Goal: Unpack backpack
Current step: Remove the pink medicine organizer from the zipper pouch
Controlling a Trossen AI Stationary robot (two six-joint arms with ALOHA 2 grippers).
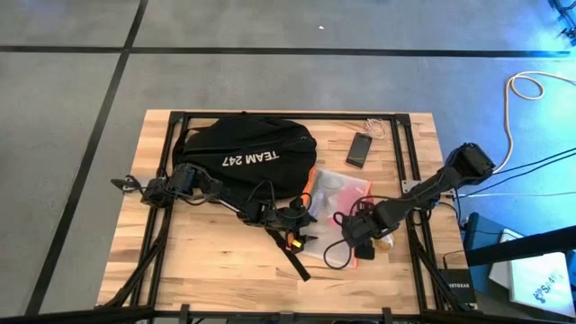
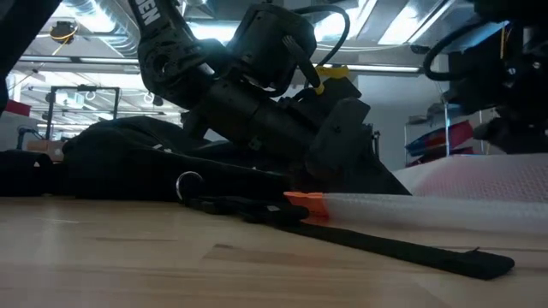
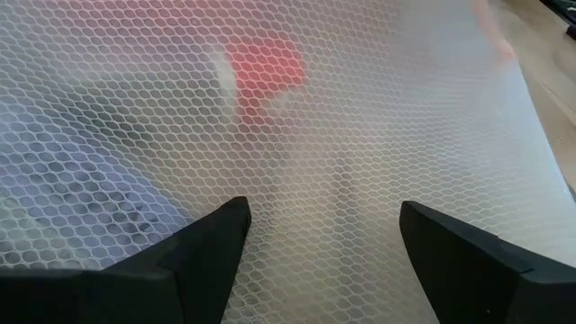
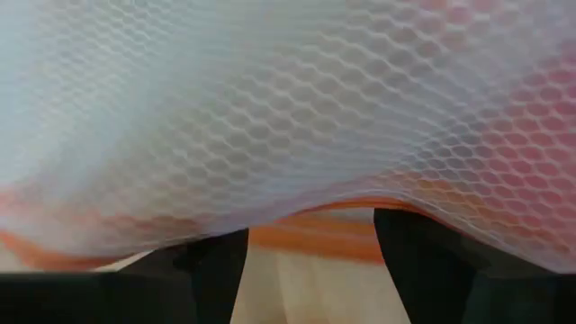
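Step in hand, as I judge it: a first item, a flat translucent white mesh pouch (image 1: pixel 337 193) with an orange zip edge, is out of the large black soft fabric backpack (image 1: pixel 247 153) and is being settled on the table. The backpack lies behind the left gripper (image 1: pixel 301 220), near the table's far edge, white lettering up, a black webbing strap (image 2: pixel 402 248) trailing forward past that gripper.

Left gripper: fingers (image 3: pixel 211 247) spread apart, nothing between them, mesh just ahead of the tips. In the low view it sits beside the pouch's orange corner; contact cannot be told.

Right gripper (image 1: pixel 360 236): at the pouch's right edge. Its fingers (image 4: pixel 216 261) stand apart with the orange edge just beyond the tips and mesh draped above; nothing is pinched that I can see.

Next move, my guess: free both grippers from the pouch, then send one to the backpack's opening, which is not visible here, so finding it comes first.

Surface: light wooden slat table (image 1: pixel 207 261) on a black frame. A small flat black phone (image 1: pixel 360 148) lies beyond the pouch, well apart from both grippers.

Room: grey floor with dark lines, a white cable (image 1: pixel 531 85) beside the table, ceiling strip lights and shelving behind.
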